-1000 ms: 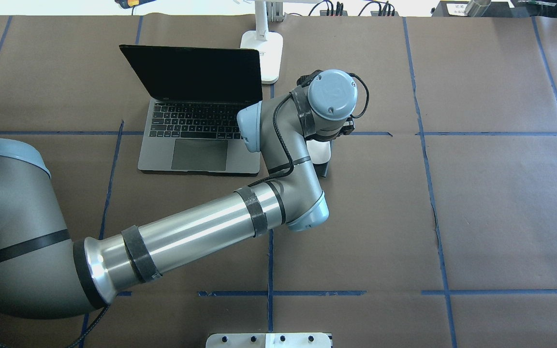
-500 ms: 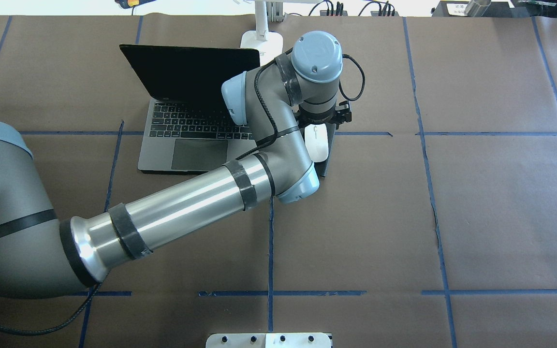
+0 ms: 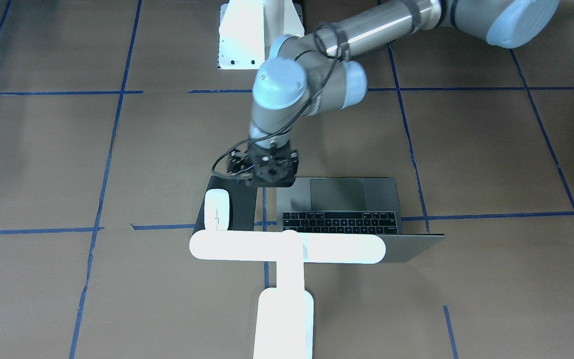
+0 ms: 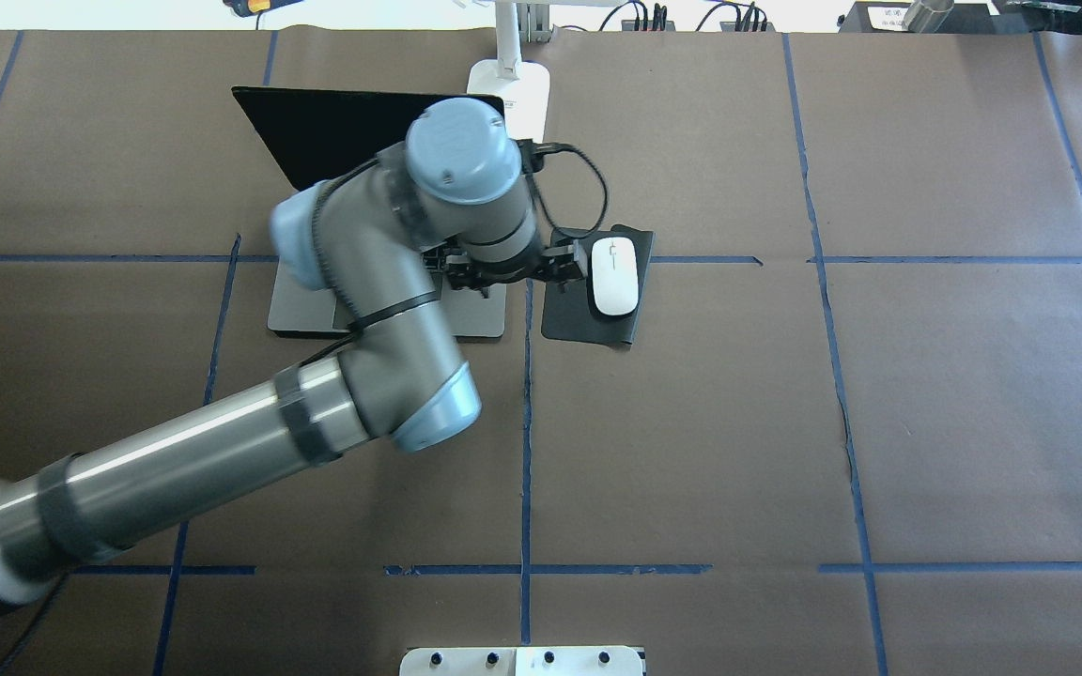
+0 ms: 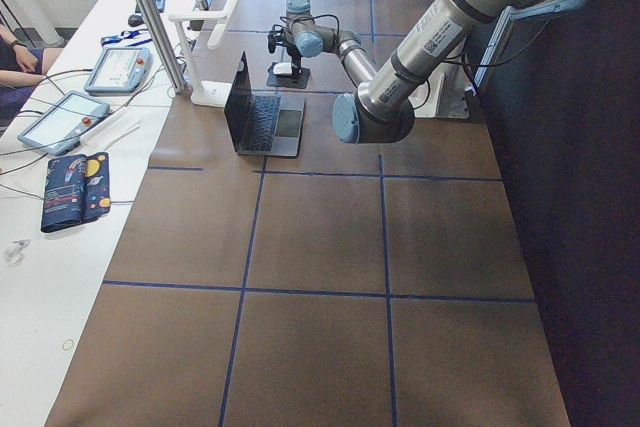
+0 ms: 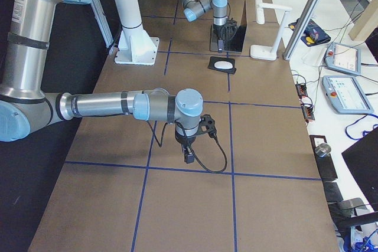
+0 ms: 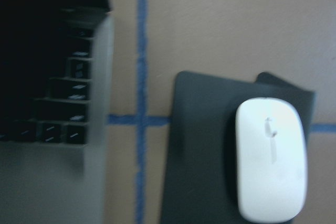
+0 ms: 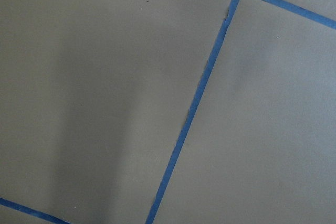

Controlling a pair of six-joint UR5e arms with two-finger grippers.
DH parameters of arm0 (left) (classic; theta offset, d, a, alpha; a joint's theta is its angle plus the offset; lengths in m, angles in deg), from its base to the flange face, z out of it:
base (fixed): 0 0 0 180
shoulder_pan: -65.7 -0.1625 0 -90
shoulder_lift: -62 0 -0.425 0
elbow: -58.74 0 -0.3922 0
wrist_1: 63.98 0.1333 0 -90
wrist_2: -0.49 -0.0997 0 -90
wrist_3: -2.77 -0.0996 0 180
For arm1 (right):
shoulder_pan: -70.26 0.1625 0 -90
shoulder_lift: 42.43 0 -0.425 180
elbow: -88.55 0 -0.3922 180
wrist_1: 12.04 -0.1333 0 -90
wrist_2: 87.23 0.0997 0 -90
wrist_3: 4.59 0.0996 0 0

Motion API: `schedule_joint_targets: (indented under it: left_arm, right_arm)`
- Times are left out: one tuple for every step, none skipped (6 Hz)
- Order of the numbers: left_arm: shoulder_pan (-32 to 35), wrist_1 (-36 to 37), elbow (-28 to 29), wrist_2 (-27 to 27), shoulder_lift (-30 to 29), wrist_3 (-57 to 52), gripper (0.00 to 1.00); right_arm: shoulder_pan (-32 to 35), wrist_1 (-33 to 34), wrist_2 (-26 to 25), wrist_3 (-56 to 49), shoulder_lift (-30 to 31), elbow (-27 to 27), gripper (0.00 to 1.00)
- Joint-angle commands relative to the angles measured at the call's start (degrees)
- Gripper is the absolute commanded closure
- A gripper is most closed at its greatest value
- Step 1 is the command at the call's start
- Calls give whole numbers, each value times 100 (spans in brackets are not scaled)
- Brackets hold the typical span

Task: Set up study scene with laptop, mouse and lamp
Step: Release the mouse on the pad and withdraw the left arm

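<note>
Apparently placing is done | mouse [image 4: 613, 275] rests on mat [image 4: 567, 319] just beside left gripper [image 3: 269, 175], not touched | laptop [image 3: 339, 194] below gripper, lamp [image 3: 287, 248] beyond | gripper fully open | next: withdrawal clear of screen is needed.

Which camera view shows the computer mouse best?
The left wrist-mounted view: the mouse fills part of it, slit visible, lying on the black mat. Overhead and front-facing views show it whole but small; side views, a tiny speck; the right wrist-mounted view, nothing.
</note>
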Motion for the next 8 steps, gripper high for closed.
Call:
schedule_joint_targets:
  left_arm:
    - [46,929,-2192,3,1542,-917,0]
    - [220,1290,-3029,3,2229,-1793,0]
    - [614,1424,-3516,134,2941,-2646,0]
    - [1244,1425,-3521,970,3322,-3472,0]
    - [2025,1425,-3521,1553,3952,-4298,0]
    - [2859,1451,-3443,1794,4507,-5385,0]
    - [3659,1547,-3355,2049,5000,-5970,0]
    - [4303,1539,-3198,2051,5466,-6725,0]
  right_arm:
    - [0,-1,-6,-20,18,-55,0]
    - [0,-1,-15,-55,27,-151,0]
    - [17,-9,-15,-90,114,-169,0]
    - [87,-9,-6,-56,193,-169,0]
    - [245,-1,20,110,194,-169,0]
    - [324,-9,46,712,203,-161,0]
    - [325,-9,64,814,194,-126,0]
    - [334,-9,73,815,185,-99,0]
